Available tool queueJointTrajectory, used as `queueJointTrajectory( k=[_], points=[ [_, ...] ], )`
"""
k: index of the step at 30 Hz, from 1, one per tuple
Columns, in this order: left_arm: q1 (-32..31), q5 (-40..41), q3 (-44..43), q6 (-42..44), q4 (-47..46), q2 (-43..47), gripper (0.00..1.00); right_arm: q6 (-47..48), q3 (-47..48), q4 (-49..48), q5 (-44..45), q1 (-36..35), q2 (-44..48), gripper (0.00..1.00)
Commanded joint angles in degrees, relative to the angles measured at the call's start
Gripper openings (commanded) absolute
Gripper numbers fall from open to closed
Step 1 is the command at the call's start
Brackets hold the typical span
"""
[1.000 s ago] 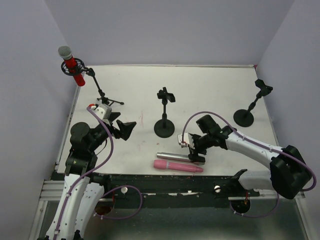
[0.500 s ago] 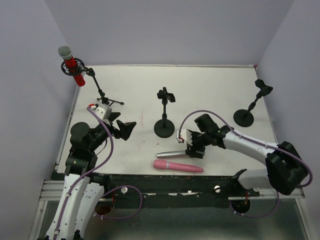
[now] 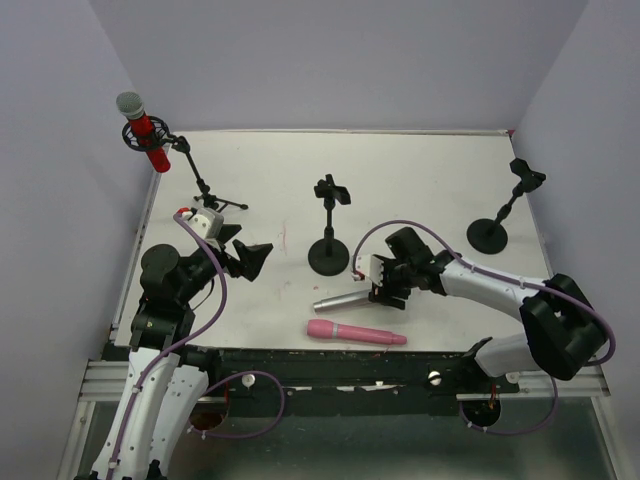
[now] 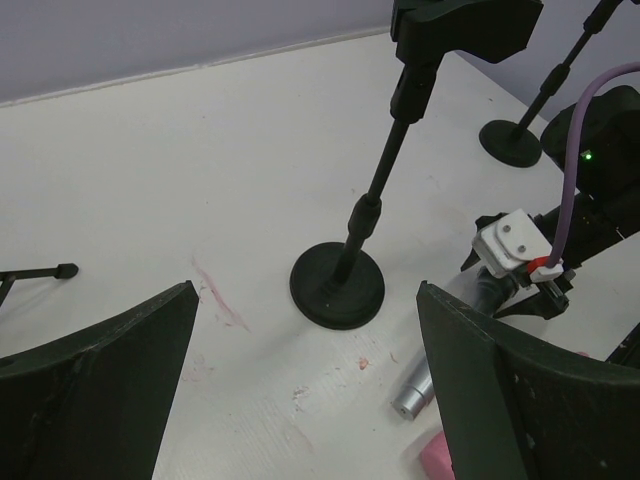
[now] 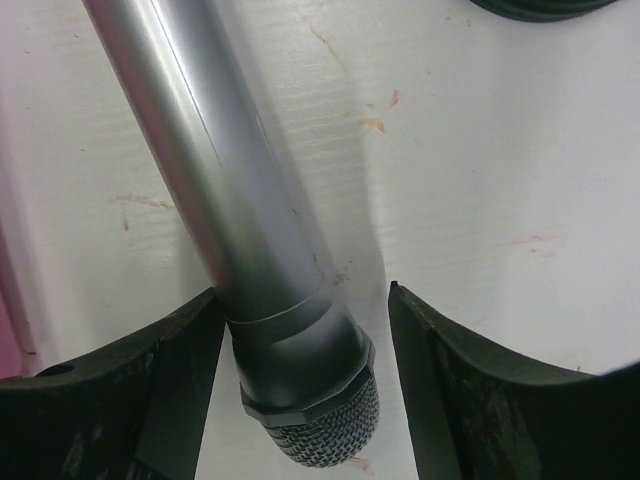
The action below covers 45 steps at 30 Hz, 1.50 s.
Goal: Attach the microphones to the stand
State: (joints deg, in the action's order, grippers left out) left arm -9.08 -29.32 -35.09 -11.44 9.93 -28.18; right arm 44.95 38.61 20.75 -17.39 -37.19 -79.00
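Near edge of the surface (image 3: pixel 430 180): silver-grey microphone (image 3: pixel 343 299) lies flat; pink microphone (image 3: pixel 355 332) lies just beside it, closer to the edge, not touching.
Right end effector (image 3: pixel 388 295): partly open, astride the silver-grey microphone by its mesh head; one finger (image 5: pixel 150 390) against the barrel, a gap at the other.
Left end effector (image 3: pixel 252 260): jaws wide apart, holding nothing.
Far left corner: red microphone (image 3: pixel 146 137) clipped in the tripod stand (image 3: pixel 203 186).
Centre stand (image 3: pixel 329 254): round base just beyond the right end effector.
Right stand (image 3: pixel 490 232): well apart.
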Motion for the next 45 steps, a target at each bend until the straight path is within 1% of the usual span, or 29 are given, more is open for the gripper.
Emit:
queueJointTrajectory(
  k=[1,5,9,14,18,23,24,29,32,36,38,41,45],
  points=[
    [0.2,-2.14,0.11,-0.42,-0.97,0.06,0.99,-0.83,1.12,-2.03,7.01,-0.34,-1.51,0.75],
    [0.2,-2.06,0.2,-0.42,-0.97,0.5,0.99,-0.83,0.94,-2.3,9.56,-0.25,-1.33,0.77],
    [0.2,-2.58,0.28,-0.6,-1.32,0.94,0.99,-0.65,0.5,-1.95,8.95,0.8,0.34,0.72],
    [0.2,-3.37,0.29,-0.77,-1.58,1.03,0.99,1.28,1.2,0.95,5.53,1.68,1.83,0.59],
    [0.2,-4.16,0.37,-0.86,-1.76,1.29,0.99,1.54,2.61,2.36,5.0,1.94,2.8,0.35],
    [0.2,-6.09,0.55,-1.21,-2.55,1.55,0.99,2.95,4.1,4.9,6.05,2.56,5.69,0.32],
    [0.12,-6.62,0.64,-1.39,-2.81,1.55,0.99,3.73,4.97,6.39,6.14,2.82,6.48,0.29],
    [-0.23,-12.24,0.99,-3.49,-5.44,1.03,0.99,11.11,9.28,15.27,5.88,3.26,12.11,0.27],
    [-0.5,-17.5,1.25,-9.18,-7.99,0.15,0.99,15.33,12.44,21.67,5.0,3.35,14.92,0.27],
    [-1.55,-24.19,1.87,-22.89,-8.97,-3.01,0.99,19.2,16.75,29.07,2.36,3.26,17.04,0.27],
    [-4.35,-23.16,3.35,-27.03,-8.62,-2.93,0.99,19.82,18.6,30.83,1.57,3.26,17.92,0.27],
    [-10.59,-17.98,5.64,-32.31,-8.96,-2.49,0.99,21.32,21.76,34.52,-1.76,3.18,18.01,0.26],
    [-16.48,-14.89,5.83,-39.52,-9.67,-6.52,0.99,23.78,22.57,37.6,-6.07,1.25,17.13,0.26]
  ],
)
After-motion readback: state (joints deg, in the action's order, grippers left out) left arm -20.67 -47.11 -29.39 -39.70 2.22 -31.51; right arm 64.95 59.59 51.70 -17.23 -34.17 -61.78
